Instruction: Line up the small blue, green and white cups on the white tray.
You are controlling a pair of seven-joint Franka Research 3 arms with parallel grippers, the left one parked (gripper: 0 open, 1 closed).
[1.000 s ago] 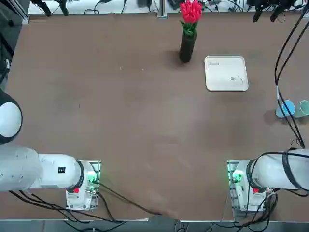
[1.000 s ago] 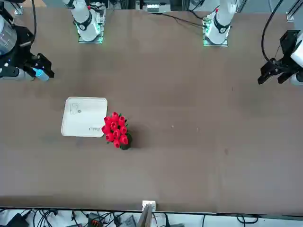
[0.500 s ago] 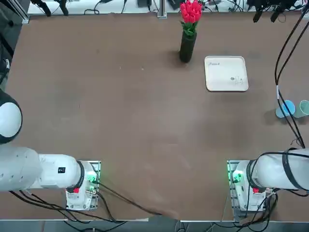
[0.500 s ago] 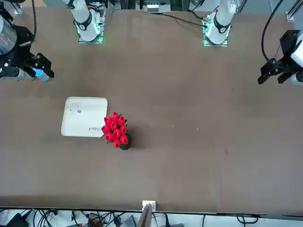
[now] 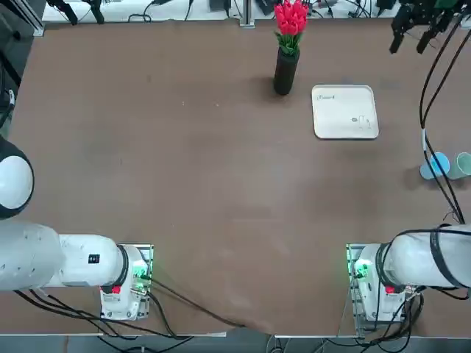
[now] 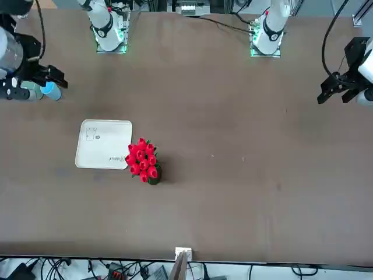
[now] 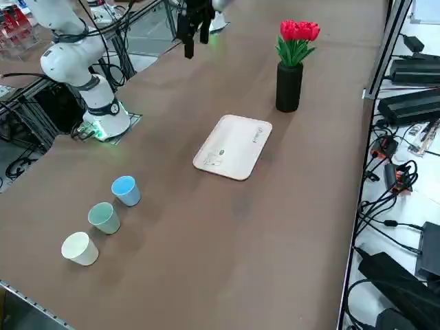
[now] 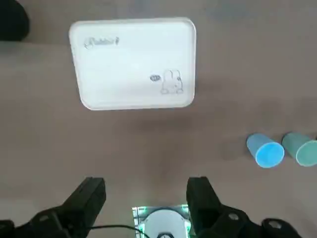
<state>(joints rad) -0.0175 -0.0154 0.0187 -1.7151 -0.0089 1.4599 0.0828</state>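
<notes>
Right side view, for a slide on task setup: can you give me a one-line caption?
Three cups stand in a row apart from the bare white tray; the open right gripper hangs high.

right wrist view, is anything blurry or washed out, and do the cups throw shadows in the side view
Right wrist view: white tray is bright but its grey marks read; the open right gripper looks soft-edged up close. Right side view: blue cup, green cup and white cup throw only faint, soft shadows.

Matt brown table (image 7: 206, 227), smooth plastic cups (image 7: 126, 190), smooth white tray (image 7: 234, 146)
</notes>
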